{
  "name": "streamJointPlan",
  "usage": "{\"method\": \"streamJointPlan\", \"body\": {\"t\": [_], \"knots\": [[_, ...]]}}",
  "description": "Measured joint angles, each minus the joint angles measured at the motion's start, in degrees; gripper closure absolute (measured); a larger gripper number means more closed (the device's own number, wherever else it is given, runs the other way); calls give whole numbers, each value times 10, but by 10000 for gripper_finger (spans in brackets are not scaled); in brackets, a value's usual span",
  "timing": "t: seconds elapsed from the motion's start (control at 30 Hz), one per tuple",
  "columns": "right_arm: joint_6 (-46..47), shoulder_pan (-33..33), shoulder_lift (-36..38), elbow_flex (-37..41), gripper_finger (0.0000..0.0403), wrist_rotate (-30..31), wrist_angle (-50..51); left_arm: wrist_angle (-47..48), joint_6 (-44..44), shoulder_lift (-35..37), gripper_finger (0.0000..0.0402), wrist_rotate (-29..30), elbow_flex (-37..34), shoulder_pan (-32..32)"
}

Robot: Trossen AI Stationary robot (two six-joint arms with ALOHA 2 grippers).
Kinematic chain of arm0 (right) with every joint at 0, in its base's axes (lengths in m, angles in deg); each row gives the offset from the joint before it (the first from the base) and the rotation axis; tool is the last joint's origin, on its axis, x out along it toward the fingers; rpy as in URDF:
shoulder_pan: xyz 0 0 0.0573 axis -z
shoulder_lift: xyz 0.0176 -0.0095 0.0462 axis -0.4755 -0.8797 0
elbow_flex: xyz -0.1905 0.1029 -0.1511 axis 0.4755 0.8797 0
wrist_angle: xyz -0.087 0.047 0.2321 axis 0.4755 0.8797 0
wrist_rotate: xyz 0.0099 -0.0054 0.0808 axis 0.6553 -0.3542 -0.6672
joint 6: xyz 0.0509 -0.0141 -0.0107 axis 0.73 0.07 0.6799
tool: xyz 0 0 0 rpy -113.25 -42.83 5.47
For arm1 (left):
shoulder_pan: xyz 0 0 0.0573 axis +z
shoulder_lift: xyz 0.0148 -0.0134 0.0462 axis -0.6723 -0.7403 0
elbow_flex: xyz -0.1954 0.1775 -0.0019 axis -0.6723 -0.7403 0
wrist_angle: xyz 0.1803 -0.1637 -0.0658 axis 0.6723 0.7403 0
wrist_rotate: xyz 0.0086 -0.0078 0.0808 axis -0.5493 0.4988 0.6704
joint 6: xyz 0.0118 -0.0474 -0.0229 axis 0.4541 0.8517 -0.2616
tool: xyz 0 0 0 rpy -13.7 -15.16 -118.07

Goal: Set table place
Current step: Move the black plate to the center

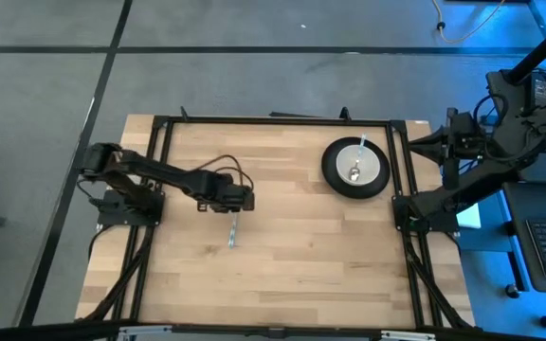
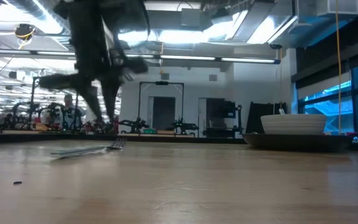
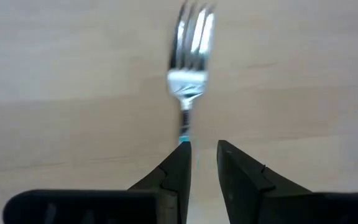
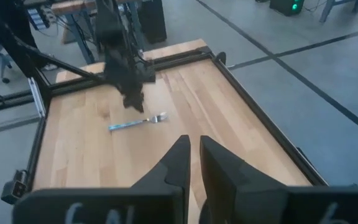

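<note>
Cutlery counts one fork (image 1: 232,231) lying flat on the table (image 1: 292,265) left of centre, and one spoon (image 1: 357,163) in the single white bowl (image 1: 358,163) on the single black plate (image 1: 331,171) far right. Left gripper (image 3: 201,152) hovers over the fork's handle, fingers narrowly apart, holding nothing. Right gripper (image 4: 193,147) waits off the right edge, narrowly parted. Workshop room lies beyond.

Fork (image 1: 232,232) flat on table (image 1: 301,275); bowl (image 1: 359,161) (spoon (image 1: 357,167) inside) on plate (image 1: 334,175).
</note>
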Motion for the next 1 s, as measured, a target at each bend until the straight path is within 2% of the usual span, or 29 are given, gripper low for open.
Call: {"method": "streamJointPlan", "body": {"t": [0.27, 0.6, 0.73, 0.87, 1.0], "knots": [[22, 0, -20, 0, 363, -3, 36, 6, 21, 97, 331, 51, 0, 0], [107, 0, -49, 0, 363, -35, 84, 11, 62, 66, 331, 49, 1, -30], [141, 0, -62, 1, 363, -40, 108, 37, 62, 62, 331, 18, 1, -39], [147, 0, -65, 43, 363, -70, 105, 25, 61, 62, 331, 25, 1, -41], [153, 0, -63, 128, 363, -116, 102, -15, 33, 63, 331, 32, 1, -28]]}}
